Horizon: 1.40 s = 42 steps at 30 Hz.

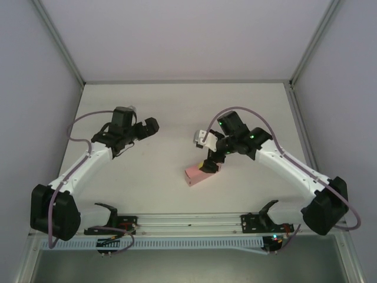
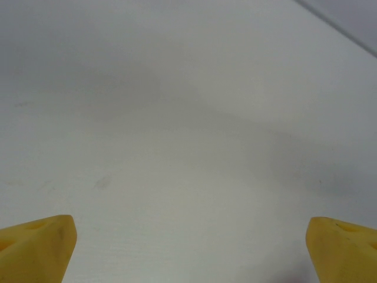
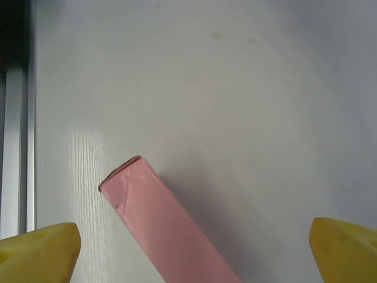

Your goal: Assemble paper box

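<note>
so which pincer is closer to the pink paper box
Right. The right pincer hangs open just above the paper box; the left pincer is over the table, well off to its left.

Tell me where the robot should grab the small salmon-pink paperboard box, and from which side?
Probably across its two long sides, near the middle, coming down from above. The small salmon-pink paperboard box lies flat on the white table, long and narrow, so it should fit between the open right gripper above it. It lies slanted to the fingers, so turn the wrist first.
</note>
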{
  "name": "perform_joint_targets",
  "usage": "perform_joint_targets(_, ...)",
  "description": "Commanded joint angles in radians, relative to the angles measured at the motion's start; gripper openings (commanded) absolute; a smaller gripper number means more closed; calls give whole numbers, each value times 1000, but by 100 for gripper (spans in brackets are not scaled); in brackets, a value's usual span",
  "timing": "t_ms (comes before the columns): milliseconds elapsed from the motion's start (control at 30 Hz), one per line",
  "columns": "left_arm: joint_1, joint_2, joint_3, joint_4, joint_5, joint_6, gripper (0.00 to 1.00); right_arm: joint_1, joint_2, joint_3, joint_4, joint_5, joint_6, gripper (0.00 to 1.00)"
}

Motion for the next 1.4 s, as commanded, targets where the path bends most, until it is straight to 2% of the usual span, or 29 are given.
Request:
perform_joint_targets(0, 5, -3, 9, -29, 78, 19, 100, 38, 55, 46, -196, -14, -329, 100)
perform_joint_targets(167, 7, -12, -1, -26, 58, 39, 100, 92, 134, 10, -148, 183, -297, 100)
perform_joint_targets(433, 7, -16, -3, -29, 45, 78, 100, 123, 316, 65, -122, 314, -240, 98)
perform_joint_targets(533, 6, -12, -10, -34, 27, 98, 100, 135, 389, 90, -172, 355, -212, 88)
perform_joint_targets(600, 7, -4, -17, -37, 17, 98, 99, 136, 412, 99, -167, 402, -173, 68)
perform_joint_targets(667, 7, 7, -20, -36, 17, 99, 99, 144, 413, 93, -136, 430, -160, 53)
perform_joint_targets(800, 7, 19, -16, -34, 13, 102, 99, 153, 361, 67, -41, 476, -143, 45)
perform_joint_targets(867, 8, 20, -12, -35, 9, 102, 100, 154, 331, 48, 42, 542, -110, 39)
perform_joint_targets(900, 6, 18, -13, -35, 5, 101, 99, 155, 318, 38, 86, 592, -94, 39)
perform_joint_targets(967, 7, 14, -13, -34, -2, 100, 100, 155, 304, 11, 204, 729, -54, 35)
perform_joint_targets(1000, 7, 8, -13, -35, -9, 100, 100, 155, 304, -6, 286, 822, -43, 40)
perform_joint_targets(1067, 7, -2, -16, -40, -30, 96, 99, 154, 315, -47, 452, 975, -15, 34)
perform_joint_targets(1100, 7, -7, -17, -44, -41, 92, 100, 156, 332, -64, 517, 1027, -21, 38)
perform_joint_targets(1267, 7, -33, -32, -52, -60, 90, 100, 162, 440, -169, 886, 1210, -107, 38)
perform_joint_targets(1367, 7, -43, -32, -68, -74, 92, 100, 175, 505, -226, 1056, 1252, -194, 37)
